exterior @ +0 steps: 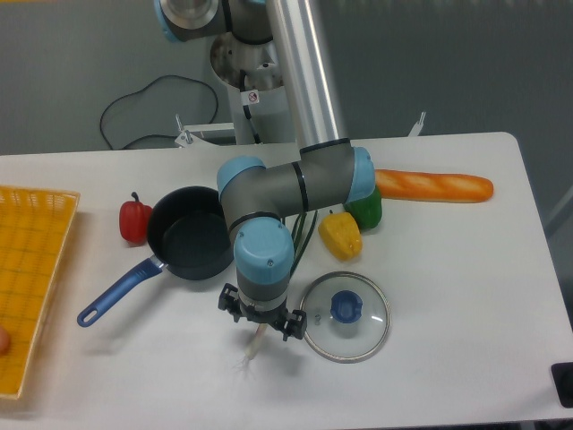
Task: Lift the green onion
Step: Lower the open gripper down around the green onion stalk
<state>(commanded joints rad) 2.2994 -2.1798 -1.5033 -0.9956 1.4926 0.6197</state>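
Gripper [260,321] hung low over the green onion [257,341] at lower center, onion unlifted, finger state unclear.

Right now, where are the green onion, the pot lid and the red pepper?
green onion [256,343]: fixed camera, on its white stalk end below the arm.
lid [367,330]: fixed camera, on the glass beside the blue knob.
red pepper [133,221]: fixed camera, on its body.

Red pepper [134,221], yellow pepper [339,235], orange baguette [435,185] (glossy), blue-handled black pan [189,245].
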